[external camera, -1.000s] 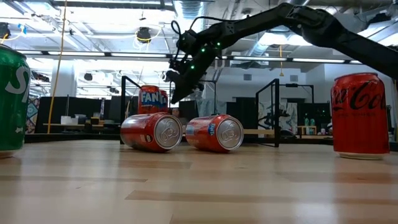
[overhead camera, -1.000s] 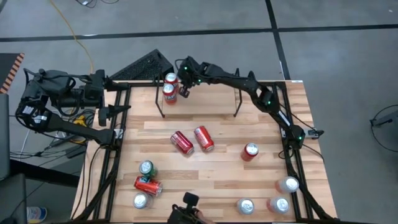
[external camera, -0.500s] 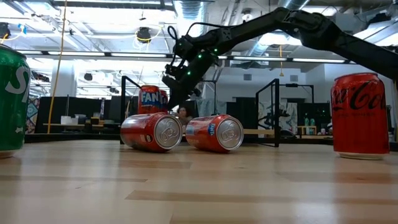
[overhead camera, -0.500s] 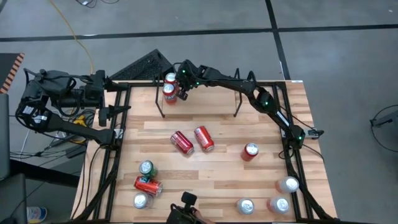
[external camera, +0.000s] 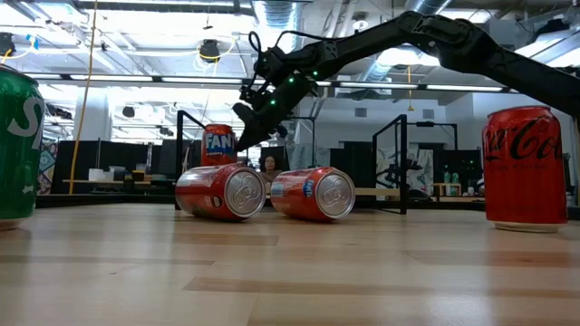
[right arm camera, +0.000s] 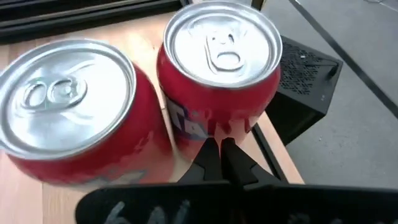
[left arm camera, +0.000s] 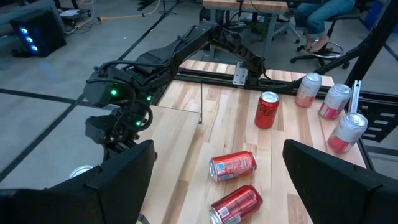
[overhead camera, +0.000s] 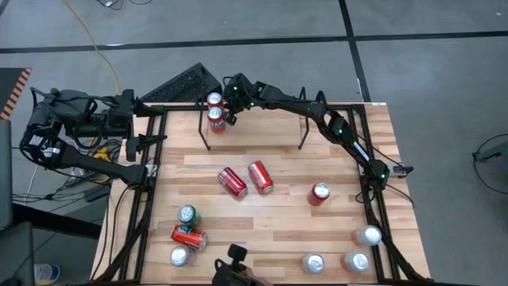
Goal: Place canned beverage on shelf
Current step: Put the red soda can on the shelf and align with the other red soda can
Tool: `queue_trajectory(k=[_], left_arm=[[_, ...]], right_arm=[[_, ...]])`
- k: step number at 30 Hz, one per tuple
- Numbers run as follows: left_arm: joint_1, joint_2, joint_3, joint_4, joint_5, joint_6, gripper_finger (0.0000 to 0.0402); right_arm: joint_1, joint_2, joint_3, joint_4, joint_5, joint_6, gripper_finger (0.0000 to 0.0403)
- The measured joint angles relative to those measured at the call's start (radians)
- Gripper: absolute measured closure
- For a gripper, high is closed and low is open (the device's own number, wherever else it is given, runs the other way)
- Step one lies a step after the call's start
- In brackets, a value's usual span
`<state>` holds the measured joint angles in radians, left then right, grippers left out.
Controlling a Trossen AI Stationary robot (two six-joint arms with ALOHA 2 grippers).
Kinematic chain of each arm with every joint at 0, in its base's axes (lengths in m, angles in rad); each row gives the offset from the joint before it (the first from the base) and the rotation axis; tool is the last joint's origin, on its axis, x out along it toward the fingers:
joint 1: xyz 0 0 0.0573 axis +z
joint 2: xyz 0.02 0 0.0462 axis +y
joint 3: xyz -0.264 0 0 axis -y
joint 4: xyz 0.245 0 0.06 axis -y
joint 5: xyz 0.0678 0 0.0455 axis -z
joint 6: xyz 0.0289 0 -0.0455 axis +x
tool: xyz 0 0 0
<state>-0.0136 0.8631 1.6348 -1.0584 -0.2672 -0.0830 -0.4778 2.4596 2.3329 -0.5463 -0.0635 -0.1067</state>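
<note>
Two red cans stand side by side at the left end of the black wire shelf (overhead camera: 303,131) by the table's far edge. One is the far can (overhead camera: 214,101) (right arm camera: 217,81), the other the near can (overhead camera: 214,119) (right arm camera: 68,118). My right gripper (overhead camera: 229,104) (right arm camera: 221,144) is shut, reaching in from the right with its tips at the far can's side. In the low view it (external camera: 245,127) hangs just right of a Fanta can (external camera: 217,145). My left gripper (overhead camera: 149,132) (left arm camera: 217,149) waits open past the table's left edge. My right gripper has its shut fingertips (right arm camera: 219,148) against the far can's side wall (right arm camera: 214,127), below the rim. The fingers come from the table's right side, slanting downward. The can stands upright on the shelf, right beside the near can.
Two red cans (overhead camera: 232,181) (overhead camera: 259,176) lie mid-table and a Coca-Cola can (overhead camera: 319,193) stands to their right. More cans stand near the front-left (overhead camera: 187,214) and front-right (overhead camera: 357,260) corners. Black rails (overhead camera: 373,214) edge the table.
My right gripper, still shut, has gone a little toward the table's left and far edges and tipped slightly. The far can has slid a little to the left, and in the low view it now stands hidden behind the near can.
</note>
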Motion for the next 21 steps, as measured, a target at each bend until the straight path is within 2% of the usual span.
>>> queue_trajectory(k=[7, 16, 21], left_arm=[[0.0, 0.0, 0.0, -0.012, 0.0, -0.009, 0.0061], [0.0, 0.0, 0.0, -0.058, 0.01, -0.062, 0.0061], [0.0, 0.0, 0.0, -0.051, 0.02, -0.07, 0.0061]], right_arm=[[0.012, -0.006, 0.0, -0.043, 0.054, 0.001, 0.0403], [0.087, -0.092, 0.002, -0.269, 0.075, 0.001, 0.0403], [0.14, -0.087, 0.001, -0.234, 0.068, -0.006, 0.0403]])
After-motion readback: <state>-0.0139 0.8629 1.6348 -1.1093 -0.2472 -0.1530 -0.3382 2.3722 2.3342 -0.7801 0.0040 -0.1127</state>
